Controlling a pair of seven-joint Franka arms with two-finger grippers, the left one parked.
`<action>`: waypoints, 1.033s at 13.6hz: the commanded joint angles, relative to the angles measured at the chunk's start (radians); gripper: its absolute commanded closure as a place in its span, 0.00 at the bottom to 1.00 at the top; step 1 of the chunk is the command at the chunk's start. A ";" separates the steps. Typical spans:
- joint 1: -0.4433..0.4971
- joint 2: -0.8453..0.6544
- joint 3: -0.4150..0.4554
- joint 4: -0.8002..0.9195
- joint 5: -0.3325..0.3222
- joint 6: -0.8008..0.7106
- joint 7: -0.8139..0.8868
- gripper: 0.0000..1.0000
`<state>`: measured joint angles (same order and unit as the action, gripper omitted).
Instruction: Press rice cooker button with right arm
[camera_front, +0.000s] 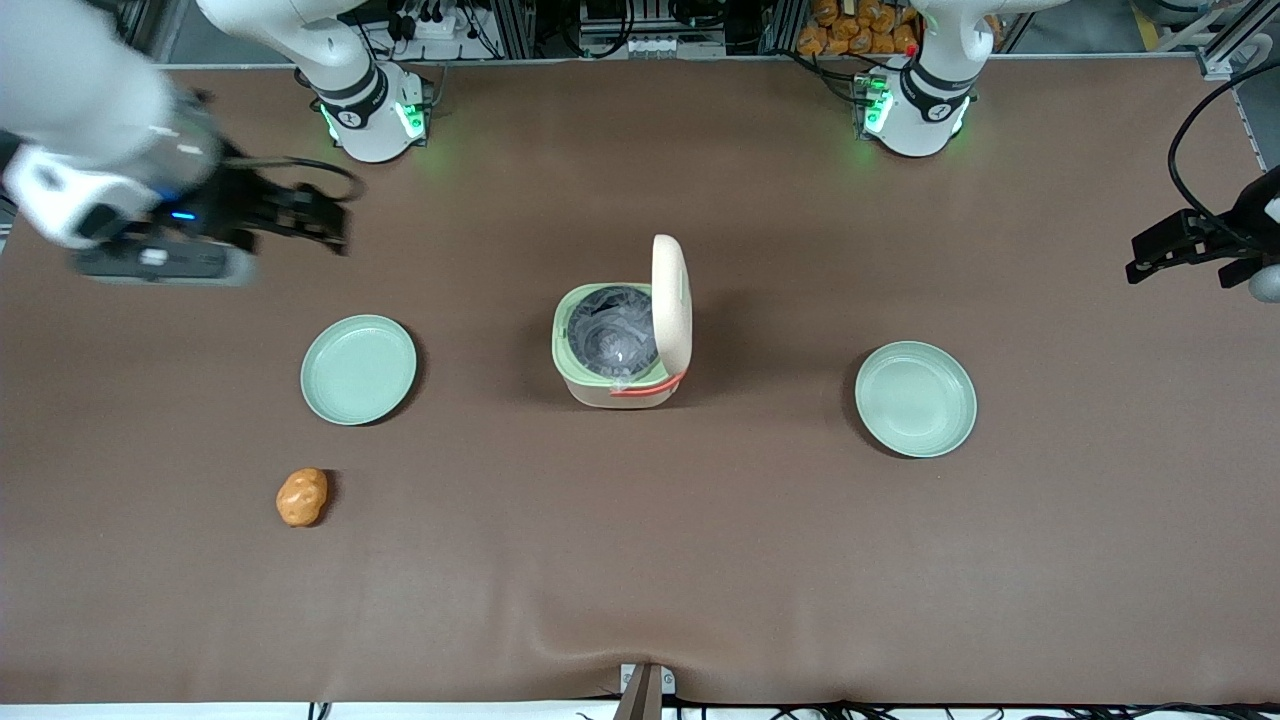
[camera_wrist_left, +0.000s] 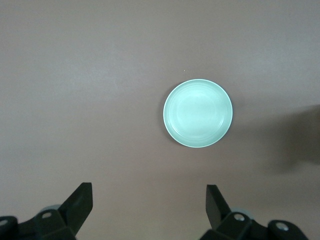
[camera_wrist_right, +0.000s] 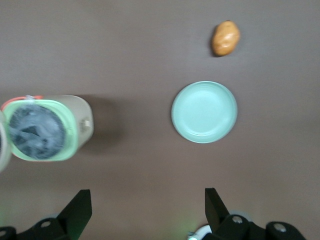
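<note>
The gripper (camera_front: 335, 228) was held spread and empty — well apart from the rice cooker (camera_front: 618, 350), which stood mid-table with its lid raised, lying toward the parked arm's end from the gripper.

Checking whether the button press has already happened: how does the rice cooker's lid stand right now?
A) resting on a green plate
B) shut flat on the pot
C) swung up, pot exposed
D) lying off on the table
C: the rice cooker has its lid standing upright beside the exposed inner pot, while the open gripper hovers toward the working arm's end of the table.
</note>
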<state>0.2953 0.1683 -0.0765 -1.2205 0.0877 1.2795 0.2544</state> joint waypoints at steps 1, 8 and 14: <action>-0.129 -0.052 0.021 -0.019 -0.002 -0.026 -0.157 0.00; -0.268 -0.081 0.020 -0.074 -0.002 -0.023 -0.287 0.00; -0.278 -0.225 0.018 -0.252 -0.005 0.075 -0.291 0.00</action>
<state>0.0382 0.0293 -0.0758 -1.3533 0.0881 1.2971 -0.0275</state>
